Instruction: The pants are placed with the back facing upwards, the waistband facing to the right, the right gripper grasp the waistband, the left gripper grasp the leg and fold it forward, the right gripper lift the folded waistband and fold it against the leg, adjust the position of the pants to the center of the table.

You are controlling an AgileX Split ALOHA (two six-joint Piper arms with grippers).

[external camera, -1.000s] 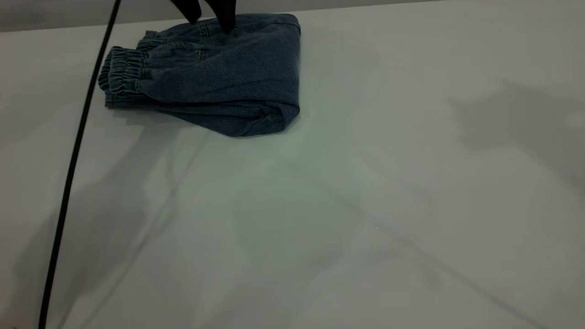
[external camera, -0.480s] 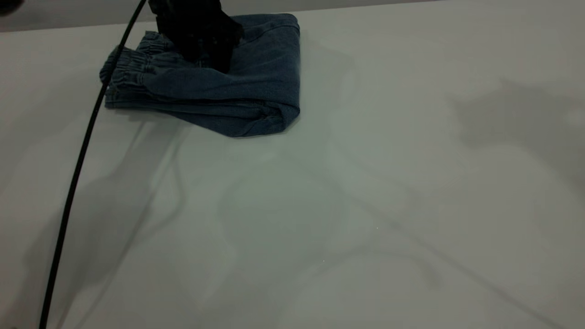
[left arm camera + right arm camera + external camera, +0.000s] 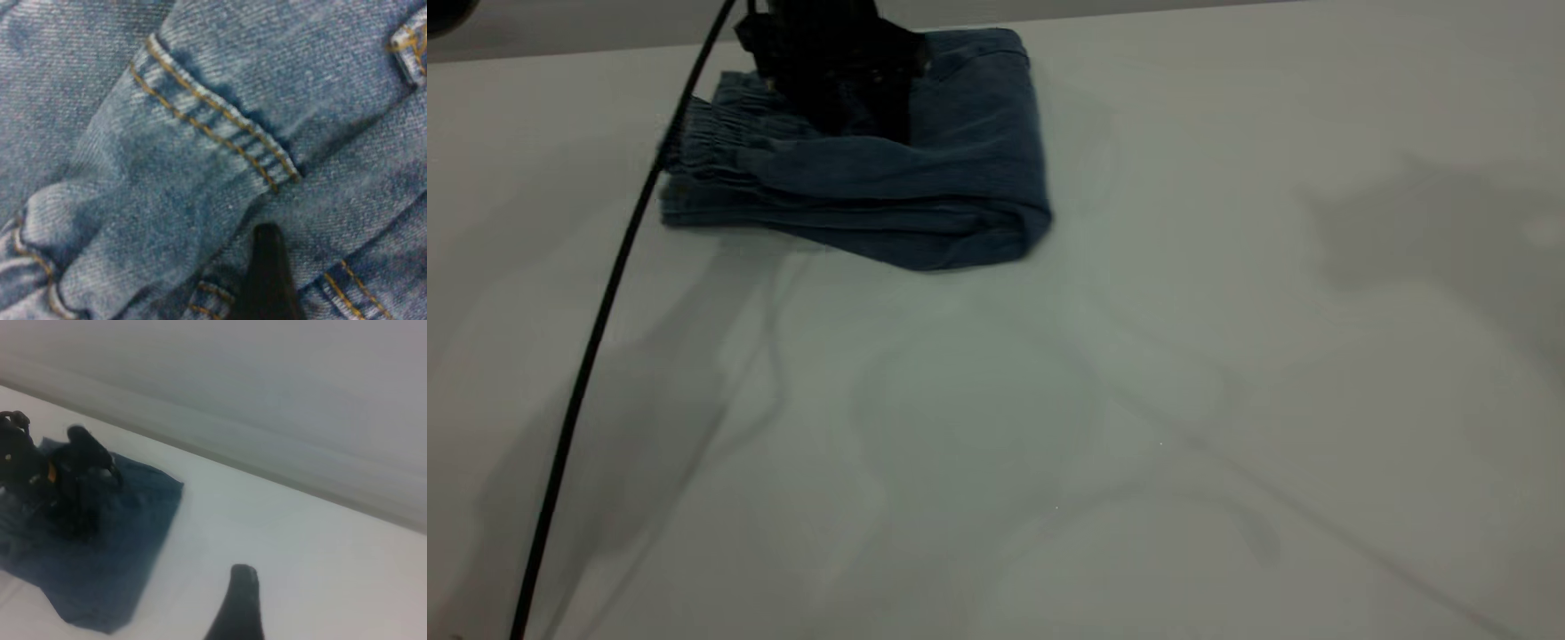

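The pants lie folded into a thick blue denim bundle near the far left of the table. The ruched waistband faces left in the exterior view. My left gripper presses down on top of the bundle, its two fingers apart. In the left wrist view one black finger rests on denim with orange stitching. The printed leg is hidden inside the fold. My right gripper hovers over bare table, well apart from the pants; one finger shows and it holds nothing.
A thin black cable runs from the left arm down across the table's left side. The table's far edge lies just behind the pants. Bare white tabletop stretches to the right and front of the bundle.
My left gripper came down onto the folded pants. The whole bundle has slid a little to the right with it, and the cable swung right too.
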